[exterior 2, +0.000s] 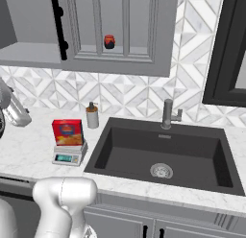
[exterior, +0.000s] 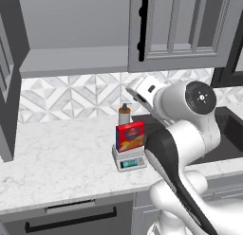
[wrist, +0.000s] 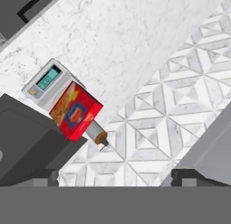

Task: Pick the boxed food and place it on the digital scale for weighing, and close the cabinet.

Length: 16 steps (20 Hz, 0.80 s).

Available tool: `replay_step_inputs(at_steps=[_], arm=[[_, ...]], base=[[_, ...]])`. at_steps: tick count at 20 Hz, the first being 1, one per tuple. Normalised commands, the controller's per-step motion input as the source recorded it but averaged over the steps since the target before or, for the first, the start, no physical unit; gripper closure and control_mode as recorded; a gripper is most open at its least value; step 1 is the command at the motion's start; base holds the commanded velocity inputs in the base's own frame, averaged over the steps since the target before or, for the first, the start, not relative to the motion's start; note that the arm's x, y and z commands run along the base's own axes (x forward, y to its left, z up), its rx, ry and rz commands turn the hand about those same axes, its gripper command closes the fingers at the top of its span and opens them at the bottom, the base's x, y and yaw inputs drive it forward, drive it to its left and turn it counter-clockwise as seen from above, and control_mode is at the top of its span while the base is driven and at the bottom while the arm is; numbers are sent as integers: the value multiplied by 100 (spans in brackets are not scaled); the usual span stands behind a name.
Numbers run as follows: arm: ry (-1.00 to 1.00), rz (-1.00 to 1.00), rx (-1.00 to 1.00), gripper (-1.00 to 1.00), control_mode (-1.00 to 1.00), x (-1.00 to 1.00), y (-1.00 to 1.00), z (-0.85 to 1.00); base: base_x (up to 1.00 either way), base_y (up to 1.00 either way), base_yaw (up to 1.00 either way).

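The boxed food (exterior: 130, 136), a red carton with a blue oval logo, stands upright on the digital scale (exterior: 129, 161), whose teal display faces the counter's front edge. Both also appear from the other side, boxed food (exterior 2: 67, 132) on the digital scale (exterior 2: 69, 155), and from above, boxed food (wrist: 76, 111) on the digital scale (wrist: 45, 81). My gripper (wrist: 116, 178) is open with nothing between its dark tips. It hovers above and to the right of the carton, apart from it. The cabinet (exterior: 175, 32) has its right door shut. Its left door (exterior: 8, 87) is swung open, baring the shelf.
A beige soap pump bottle (exterior: 124, 114) stands just behind the scale. A dark sink (exterior 2: 163, 153) with a faucet (exterior 2: 168, 114) lies to the right. A small red jar (exterior 2: 109, 41) shows behind the cabinet door. A drawer with a black handle (exterior: 71, 221) runs below the counter.
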Motion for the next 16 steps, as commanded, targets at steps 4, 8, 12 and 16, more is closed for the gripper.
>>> replay_step_inputs(at_steps=[4,8,12,16], arm=[[0,13,0,-100,-100,0,3,-35],[0,5,-2,-100,-100,-3,33,-2],[-1,0,-4,-100,-100,-19,66,0],[-3,0,-8,-100,-100,-7,78,0]], base=[[0,0,0],[0,0,0],[0,0,0],[0,0,0]])
